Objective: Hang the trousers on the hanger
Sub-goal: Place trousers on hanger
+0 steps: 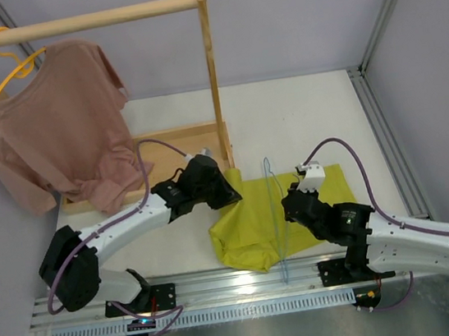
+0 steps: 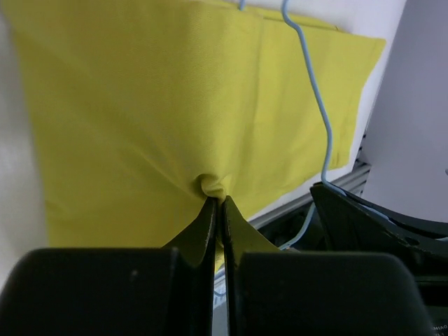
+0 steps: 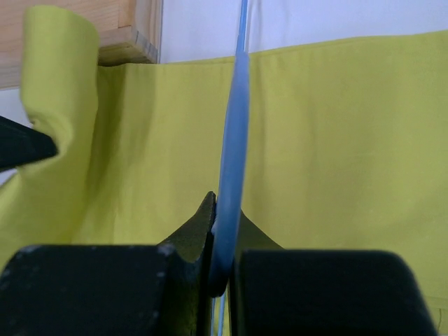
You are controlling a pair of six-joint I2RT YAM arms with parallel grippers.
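The yellow-green trousers (image 1: 252, 222) lie folded on the table between the two arms, filling most of the left wrist view (image 2: 175, 105) and the right wrist view (image 3: 336, 140). My left gripper (image 2: 218, 199) is shut on a small pinch of the trousers' cloth, at their upper left edge (image 1: 232, 192) in the top view. The thin light-blue hanger (image 1: 275, 211) is held up over the trousers, its wire (image 2: 318, 105) running in front of the cloth. My right gripper (image 3: 222, 210) is shut on the hanger's wire (image 3: 234, 126), just right of the hanger (image 1: 291, 205) in the top view.
A wooden rack (image 1: 210, 70) with a flat base (image 1: 175, 141) stands at the back left. A dusty-pink T-shirt (image 1: 53, 124) hangs from its bar on a yellow hanger (image 1: 17, 67). A metal rail (image 1: 224, 288) runs along the near edge.
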